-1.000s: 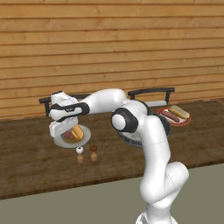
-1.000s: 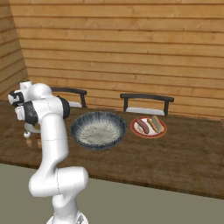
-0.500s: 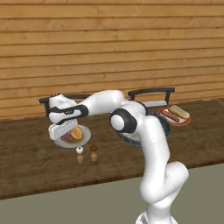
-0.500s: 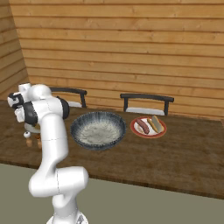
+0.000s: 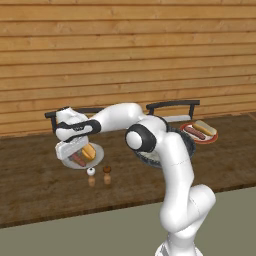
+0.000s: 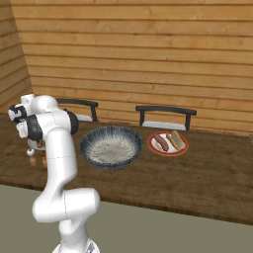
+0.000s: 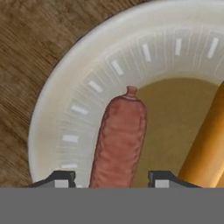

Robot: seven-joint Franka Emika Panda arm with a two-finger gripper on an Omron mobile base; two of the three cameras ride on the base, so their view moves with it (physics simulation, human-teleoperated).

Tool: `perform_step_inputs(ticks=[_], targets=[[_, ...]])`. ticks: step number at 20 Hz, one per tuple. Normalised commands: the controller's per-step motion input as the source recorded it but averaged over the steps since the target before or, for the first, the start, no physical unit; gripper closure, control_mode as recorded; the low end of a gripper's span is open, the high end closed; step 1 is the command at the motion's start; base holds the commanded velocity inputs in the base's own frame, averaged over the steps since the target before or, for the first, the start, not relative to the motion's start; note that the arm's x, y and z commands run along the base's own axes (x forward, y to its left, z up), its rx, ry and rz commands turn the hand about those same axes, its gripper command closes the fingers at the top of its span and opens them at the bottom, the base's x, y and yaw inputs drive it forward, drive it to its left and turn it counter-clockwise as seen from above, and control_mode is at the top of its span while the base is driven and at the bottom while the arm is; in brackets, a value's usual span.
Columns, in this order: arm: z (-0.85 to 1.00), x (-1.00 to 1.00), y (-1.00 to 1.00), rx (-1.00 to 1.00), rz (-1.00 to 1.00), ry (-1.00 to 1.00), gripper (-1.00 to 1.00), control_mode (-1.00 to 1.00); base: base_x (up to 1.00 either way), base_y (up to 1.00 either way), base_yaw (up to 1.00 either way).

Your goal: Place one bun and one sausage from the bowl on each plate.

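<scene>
Jaws spread astride reddish sausage (image 7: 119, 142) on round, pale-rimmed plate (image 7: 65, 113).

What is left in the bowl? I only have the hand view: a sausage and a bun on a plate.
Observer: The bowl looks empty in the right base view; just its pale speckled inside shows.
Operator: And the other plate?
Observer: The other plate, right of the bowl, holds one sausage and one bun side by side.
Operator: Anything close to my plate?
Observer: Two small shakers stand just in front of your plate, apart from it, in the left base view.
</scene>
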Motion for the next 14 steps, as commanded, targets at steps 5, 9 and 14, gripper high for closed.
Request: perform_step_inputs(ticks=[5, 9, 14], targets=[[0.06, 0.00, 0.00, 0.00, 0.00, 0.00, -1.00, -1.00, 0.00, 0.00, 0.00], [0.26, 0.00, 0.00, 0.00, 0.00, 0.00, -1.00, -1.00, 0.00, 0.00, 0.00], [0.42, -0.01, 0.00, 0.00, 0.00, 0.00, -1.00, -1.00, 0.00, 0.00, 0.00]])
